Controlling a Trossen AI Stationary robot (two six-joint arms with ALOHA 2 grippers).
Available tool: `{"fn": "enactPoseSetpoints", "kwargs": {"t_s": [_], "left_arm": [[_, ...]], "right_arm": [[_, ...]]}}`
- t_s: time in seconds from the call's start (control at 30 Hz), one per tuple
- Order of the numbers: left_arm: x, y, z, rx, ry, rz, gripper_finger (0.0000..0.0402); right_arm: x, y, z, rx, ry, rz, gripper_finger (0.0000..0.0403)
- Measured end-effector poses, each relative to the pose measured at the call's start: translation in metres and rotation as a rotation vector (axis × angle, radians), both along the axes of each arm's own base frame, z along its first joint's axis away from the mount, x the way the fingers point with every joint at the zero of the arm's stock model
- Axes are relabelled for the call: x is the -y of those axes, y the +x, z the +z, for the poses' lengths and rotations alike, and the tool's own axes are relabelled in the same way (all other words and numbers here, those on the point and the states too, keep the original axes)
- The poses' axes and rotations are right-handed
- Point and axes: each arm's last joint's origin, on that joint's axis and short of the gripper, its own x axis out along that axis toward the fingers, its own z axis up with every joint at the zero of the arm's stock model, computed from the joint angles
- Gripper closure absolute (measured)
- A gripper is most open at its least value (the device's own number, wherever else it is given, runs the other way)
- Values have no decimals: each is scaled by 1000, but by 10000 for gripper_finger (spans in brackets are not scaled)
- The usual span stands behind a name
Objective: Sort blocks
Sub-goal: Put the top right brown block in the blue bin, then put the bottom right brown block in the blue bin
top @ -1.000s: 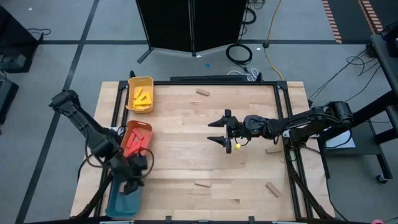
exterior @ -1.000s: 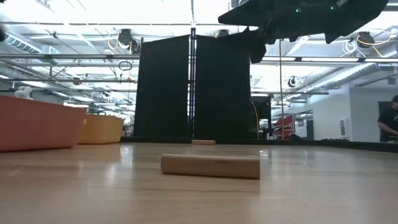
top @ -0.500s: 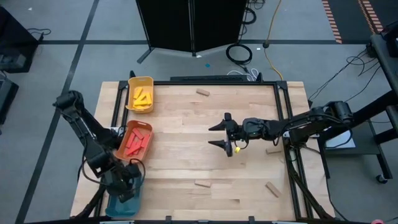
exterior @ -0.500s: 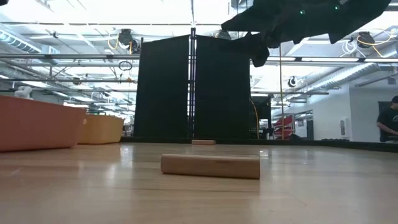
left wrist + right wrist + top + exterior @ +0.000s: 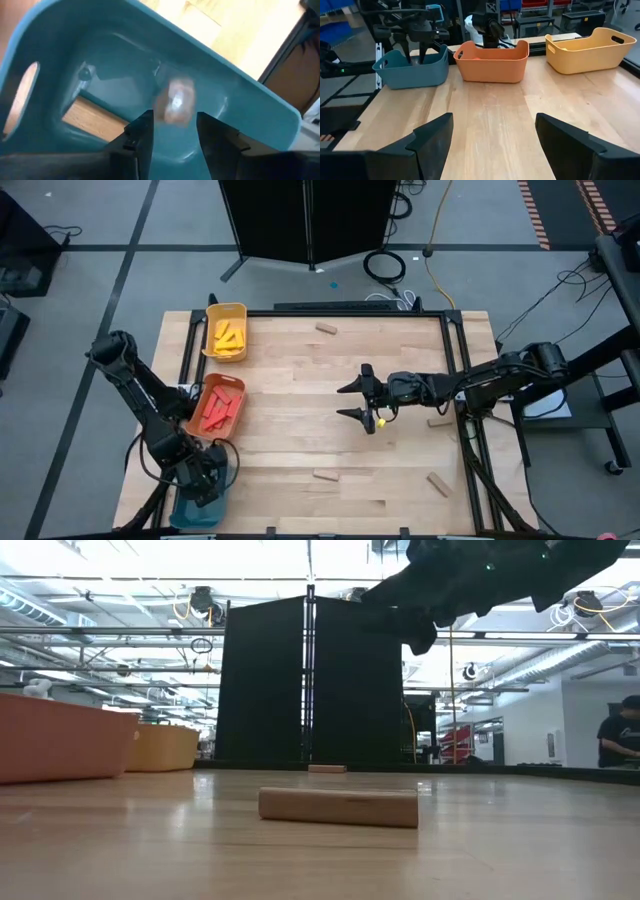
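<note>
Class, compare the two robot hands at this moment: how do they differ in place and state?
The left hand hangs over the teal tray at the table's near-left corner; the right hand is out over the table's middle. A tan block is falling between the left fingers; the right hand is partly open and empty. Both are dark and two-fingered.
</note>
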Motion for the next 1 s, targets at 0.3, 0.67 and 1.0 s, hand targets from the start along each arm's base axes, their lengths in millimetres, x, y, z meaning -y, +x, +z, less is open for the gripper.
{"fn": "enactPoseSetpoints", "kwargs": {"t_s": [0.3, 0.67, 1.0], "left_arm": [[-1, 0, -1, -28, 10, 47, 239], [-23, 10, 9, -38, -43, -68, 240], [-72, 40, 34, 512, 346, -335, 240]], "right_arm": [[0, 0, 0, 1, -7, 2, 126], [0, 1, 2, 8, 0, 0, 126], [-10, 15, 36, -352, 155, 69, 126]]}}
